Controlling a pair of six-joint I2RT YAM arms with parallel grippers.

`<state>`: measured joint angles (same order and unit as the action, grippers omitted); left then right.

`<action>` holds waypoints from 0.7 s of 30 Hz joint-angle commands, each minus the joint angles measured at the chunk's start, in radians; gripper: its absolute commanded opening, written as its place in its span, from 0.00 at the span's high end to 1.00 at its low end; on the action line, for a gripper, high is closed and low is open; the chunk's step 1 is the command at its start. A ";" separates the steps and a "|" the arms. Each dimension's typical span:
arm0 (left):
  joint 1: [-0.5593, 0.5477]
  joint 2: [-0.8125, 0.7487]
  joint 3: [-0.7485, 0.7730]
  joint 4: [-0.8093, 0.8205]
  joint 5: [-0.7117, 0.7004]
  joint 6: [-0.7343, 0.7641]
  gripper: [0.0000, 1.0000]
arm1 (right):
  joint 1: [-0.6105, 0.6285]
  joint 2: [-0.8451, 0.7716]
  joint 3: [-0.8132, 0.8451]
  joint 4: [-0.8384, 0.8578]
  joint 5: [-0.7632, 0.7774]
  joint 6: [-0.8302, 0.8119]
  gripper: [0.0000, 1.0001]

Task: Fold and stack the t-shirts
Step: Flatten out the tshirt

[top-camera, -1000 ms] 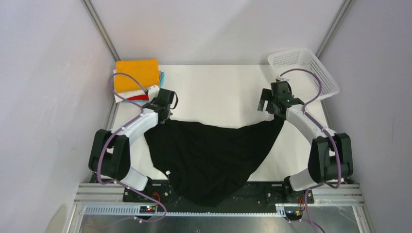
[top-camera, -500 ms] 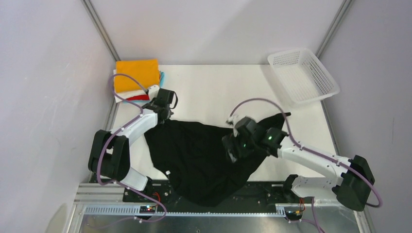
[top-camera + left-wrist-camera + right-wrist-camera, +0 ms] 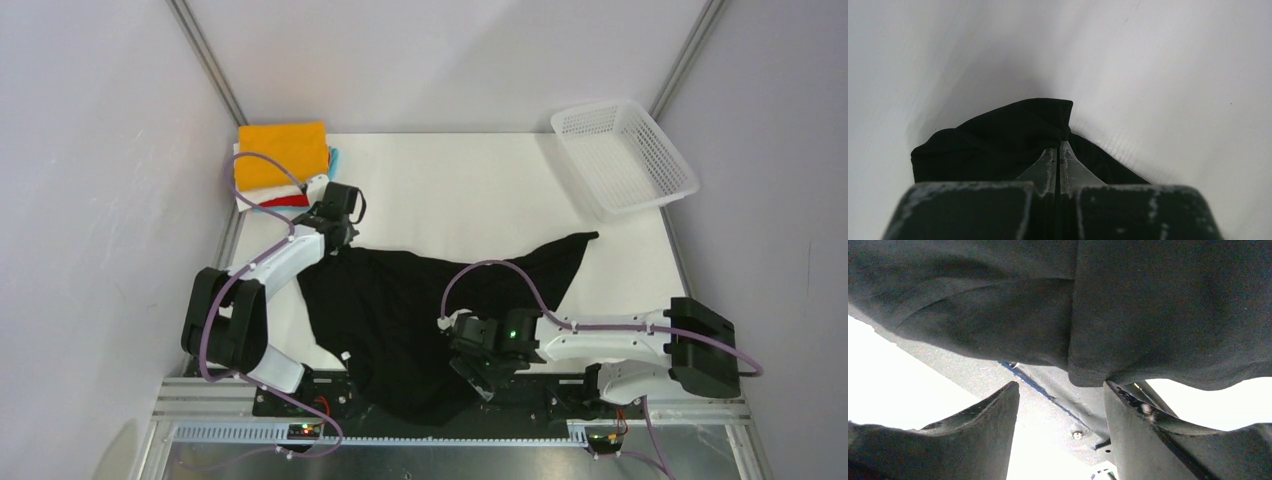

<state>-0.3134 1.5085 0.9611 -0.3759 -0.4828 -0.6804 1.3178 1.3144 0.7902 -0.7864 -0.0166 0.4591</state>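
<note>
The folded shirts sit stacked far left, but 1 black tee lies unfolded, left gripper pinching its far corner, right gripper spread wide at its near hem

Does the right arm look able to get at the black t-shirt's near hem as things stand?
Probably yes: the right tool, open, sits at the hem of the black t-shirt, nothing between.
</note>
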 commanded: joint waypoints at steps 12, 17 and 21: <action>0.005 -0.078 -0.029 0.025 -0.024 0.026 1.00 | 0.015 0.090 -0.005 0.021 0.278 0.122 0.71; 0.005 -0.086 -0.031 0.025 -0.037 0.027 1.00 | -0.006 0.043 -0.005 -0.044 0.306 0.146 0.93; 0.005 -0.082 -0.030 0.025 -0.049 0.025 1.00 | -0.031 0.011 -0.005 -0.079 0.322 0.142 0.97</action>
<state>-0.3134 1.4574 0.9295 -0.3710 -0.4938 -0.6708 1.3083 1.3769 0.7853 -0.8059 0.2436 0.5804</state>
